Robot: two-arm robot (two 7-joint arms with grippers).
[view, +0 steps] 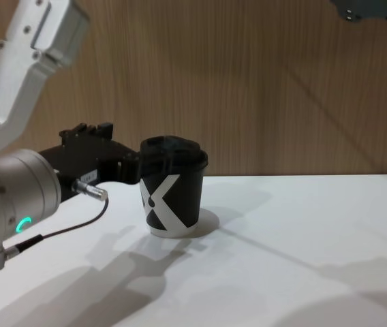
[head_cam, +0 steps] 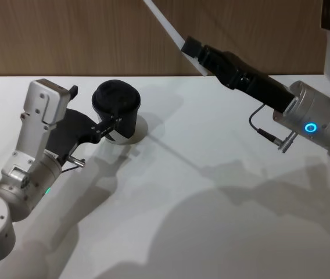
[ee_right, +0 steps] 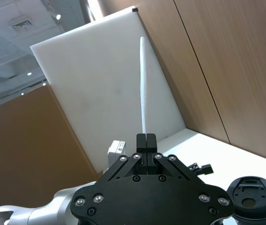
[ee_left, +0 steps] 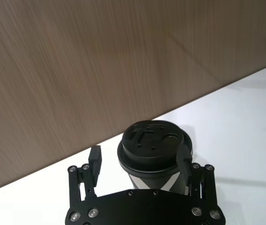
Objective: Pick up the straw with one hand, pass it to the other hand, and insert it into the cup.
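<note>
Right gripper (head_cam: 192, 47): clamped on straw (head_cam: 164, 23), aloft at 1 o'clock.
Left gripper (ee_left: 139, 158): wide, beside cup (view: 172, 197).
Risk: slanted straw could miss the hole in lid (ee_left: 152, 140).

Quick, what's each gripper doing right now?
Left gripper: open, beside the small black paper cup.
Right gripper: shut on the thin white plastic straw.

Cup (head_cam: 116, 110) on table (head_cam: 211, 221), left of raised straw (head_cam: 165, 26)

Smooth white plastic straw (ee_right: 143, 84) looking matt, black paper cup (view: 172, 201) showing a slight sheen, its plastic lid (ee_left: 152, 140) looking matt, white table (head_cam: 211, 221) lying smooth and matt, wall (view: 282, 88) showing wood grain, left gripper (ee_left: 140, 153) wearing matt black with shiny metal screws.
</note>
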